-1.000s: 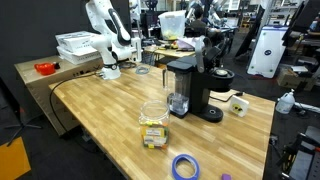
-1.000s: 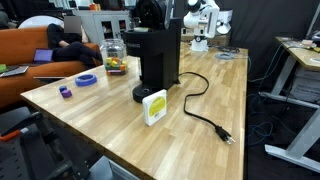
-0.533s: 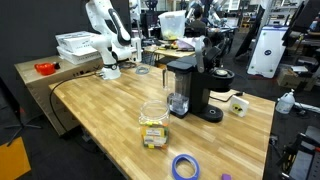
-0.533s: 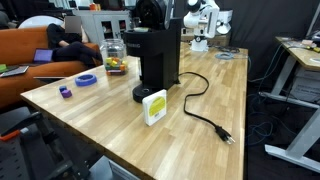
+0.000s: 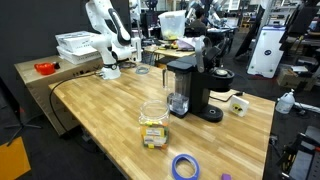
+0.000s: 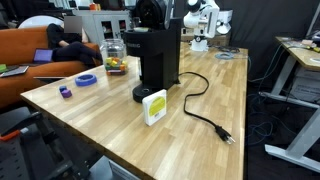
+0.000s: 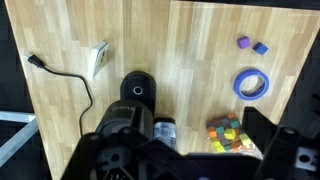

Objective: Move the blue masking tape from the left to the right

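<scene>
The blue masking tape is a flat blue-violet ring lying on the wooden table near its front edge. It also shows in an exterior view and at the right of the wrist view. My gripper shows as dark shapes along the bottom of the wrist view, high above the table. Its fingers stand wide apart with nothing between them. The white arm is folded up at the far end of the table, also seen in an exterior view, far from the tape.
A clear cup of coloured blocks stands beside a black coffee machine. A tiny purple blob lies near the tape. A yellow-white box and a black power cable lie on the table's other side.
</scene>
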`<action>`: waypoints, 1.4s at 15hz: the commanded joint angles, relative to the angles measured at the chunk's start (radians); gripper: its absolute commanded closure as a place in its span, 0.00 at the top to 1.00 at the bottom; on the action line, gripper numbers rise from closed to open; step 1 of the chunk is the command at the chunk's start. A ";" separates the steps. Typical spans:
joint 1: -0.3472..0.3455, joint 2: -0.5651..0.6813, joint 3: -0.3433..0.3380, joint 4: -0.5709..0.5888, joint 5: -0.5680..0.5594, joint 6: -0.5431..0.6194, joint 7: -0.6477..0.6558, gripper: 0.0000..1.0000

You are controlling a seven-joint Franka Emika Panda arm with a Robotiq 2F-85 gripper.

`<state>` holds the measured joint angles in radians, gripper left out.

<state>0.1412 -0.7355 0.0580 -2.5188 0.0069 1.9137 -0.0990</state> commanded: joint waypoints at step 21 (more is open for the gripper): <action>0.137 0.289 0.078 0.051 0.086 0.195 -0.076 1.00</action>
<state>0.2395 -0.5039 0.1472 -2.4977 0.0313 2.0880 -0.1133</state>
